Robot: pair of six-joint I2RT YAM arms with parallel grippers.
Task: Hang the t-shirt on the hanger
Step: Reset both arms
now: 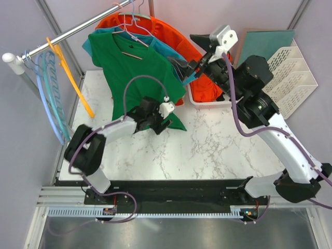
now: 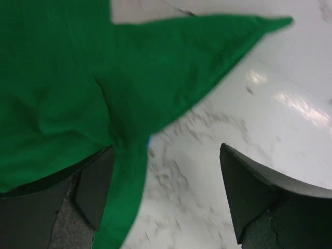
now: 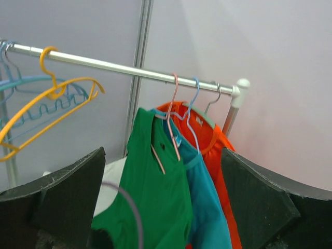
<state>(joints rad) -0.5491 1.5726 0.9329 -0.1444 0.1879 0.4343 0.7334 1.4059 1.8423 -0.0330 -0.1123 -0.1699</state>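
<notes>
Left claw [image 2: 168, 176] gapes wide, we note, t-shirt [image 2: 78, 78] hem hanging free beyond the fingers; right claw [image 3: 163, 199] released, empty. Basket [image 1: 212, 105] holds orange garments [image 1: 206, 88].

Marble table [image 1: 207, 150] — white bin [image 1: 203, 103] of orange cloth [image 1: 207, 87] on it.

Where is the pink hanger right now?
The pink hanger hangs on the silver rail at the table's back left. It sits in the neck of the green t-shirt, right beside the blue hanger holding the teal shirt.
</notes>
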